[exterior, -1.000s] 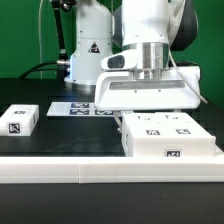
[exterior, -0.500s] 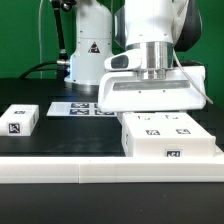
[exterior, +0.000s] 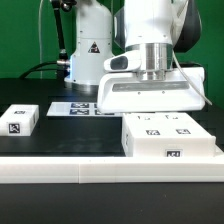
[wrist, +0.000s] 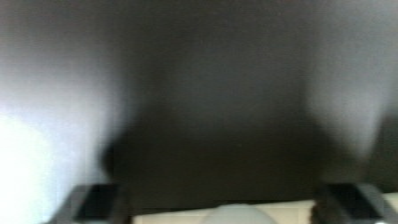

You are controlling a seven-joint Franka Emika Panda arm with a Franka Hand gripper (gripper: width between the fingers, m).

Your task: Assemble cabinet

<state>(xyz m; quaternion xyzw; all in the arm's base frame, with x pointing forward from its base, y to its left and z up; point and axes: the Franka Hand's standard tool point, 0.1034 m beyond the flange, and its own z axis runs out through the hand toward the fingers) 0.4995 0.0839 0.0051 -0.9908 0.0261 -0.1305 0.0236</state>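
The cabinet (exterior: 170,137) is a large white box with black-and-white tags, lying at the exterior view's right on the black table. My gripper's broad white hand (exterior: 148,92) hangs just behind and above the cabinet's far edge, and its fingers are hidden behind the box there. In the blurred wrist view my gripper (wrist: 231,192) shows two dark fingers (wrist: 98,203) standing far apart. A pale surface (wrist: 231,214) lies low between them, and no contact with either finger shows. The gripper is open and holds nothing that I can see.
A small flat white tagged block (exterior: 20,120) lies at the exterior view's left. The marker board (exterior: 82,108) lies flat behind it, near the arm's base (exterior: 88,55). A long white rail (exterior: 100,171) runs across the front of the table.
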